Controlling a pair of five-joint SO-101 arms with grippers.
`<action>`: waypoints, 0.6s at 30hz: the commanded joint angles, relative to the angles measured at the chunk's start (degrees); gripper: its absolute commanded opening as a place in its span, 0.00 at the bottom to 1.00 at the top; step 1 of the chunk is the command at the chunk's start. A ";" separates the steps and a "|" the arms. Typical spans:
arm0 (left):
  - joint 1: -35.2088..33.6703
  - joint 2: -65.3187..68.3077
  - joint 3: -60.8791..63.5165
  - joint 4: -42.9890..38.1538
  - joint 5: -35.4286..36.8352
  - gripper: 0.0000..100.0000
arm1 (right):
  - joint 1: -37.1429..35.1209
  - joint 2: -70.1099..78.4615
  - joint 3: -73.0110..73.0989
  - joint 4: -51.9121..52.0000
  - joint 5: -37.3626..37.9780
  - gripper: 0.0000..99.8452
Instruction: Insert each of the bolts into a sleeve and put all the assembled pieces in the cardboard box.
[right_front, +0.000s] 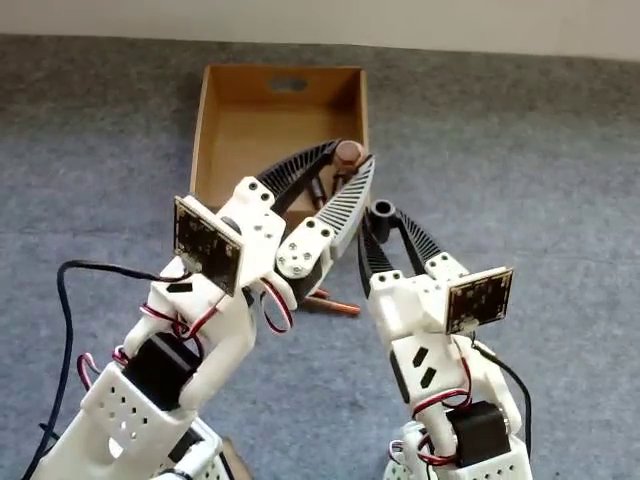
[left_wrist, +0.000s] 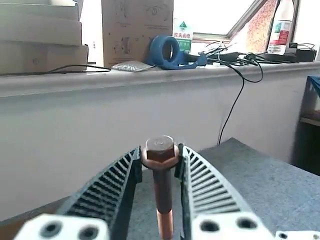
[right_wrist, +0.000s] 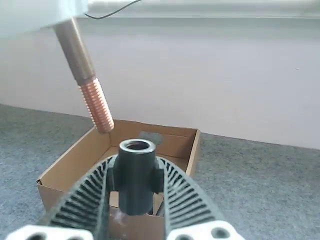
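My left gripper (right_front: 352, 162) is shut on a copper bolt (right_front: 348, 152), pinching it just under its hex head (left_wrist: 160, 149), with the shaft (left_wrist: 163, 210) hanging between the fingers. My right gripper (right_front: 383, 220) is shut on a black sleeve (right_front: 383, 211), held upright with its bore facing up (right_wrist: 135, 146). In the right wrist view the bolt's threaded tip (right_wrist: 98, 107) hangs tilted just above and beside the sleeve's mouth, apart from it. Both grippers hover at the near right corner of the open cardboard box (right_front: 205, 130).
A second copper bolt (right_front: 335, 307) lies on the grey carpet between the two arms. A dark piece (right_front: 318, 190) lies inside the box, partly hidden by the left fingers. A black cable (right_front: 65, 300) loops at the left.
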 joint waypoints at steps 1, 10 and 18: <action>-0.84 -0.92 -0.04 -1.49 -0.26 0.01 | -0.48 -0.57 -0.22 -1.45 0.53 0.01; -0.31 -0.84 4.35 -10.55 -0.18 0.01 | -0.48 -0.66 -0.22 -1.45 0.53 0.01; 3.47 -0.84 4.70 -10.90 -0.18 0.01 | -0.48 -0.84 -0.22 -1.45 0.53 0.01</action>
